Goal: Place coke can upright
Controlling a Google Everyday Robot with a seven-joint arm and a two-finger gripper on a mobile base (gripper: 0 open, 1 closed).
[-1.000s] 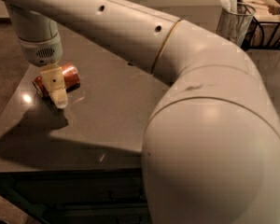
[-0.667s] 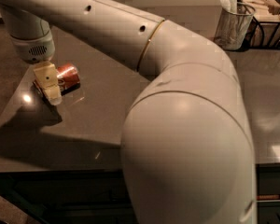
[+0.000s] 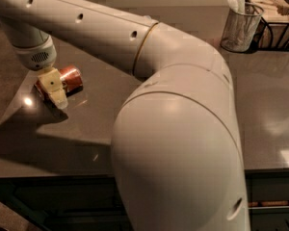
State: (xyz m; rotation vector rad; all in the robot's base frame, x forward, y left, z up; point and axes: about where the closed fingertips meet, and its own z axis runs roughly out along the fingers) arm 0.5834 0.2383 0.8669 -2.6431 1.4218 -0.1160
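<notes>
Coke can [image 3: 71,77] lying on its side on the dark surface [image 3: 269,105] at left, gripper [image 3: 55,93] jaws open over its middle, near finger covering the label, far finger hidden.

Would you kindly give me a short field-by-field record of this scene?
gripper: low over the table's left end, right against the can
can: on its side, partly hidden behind the gripper
table: dark and glossy
mesh cup: far right corner, white items inside
arm: reaches from the front right across to the left
task status: can not yet upright
</notes>
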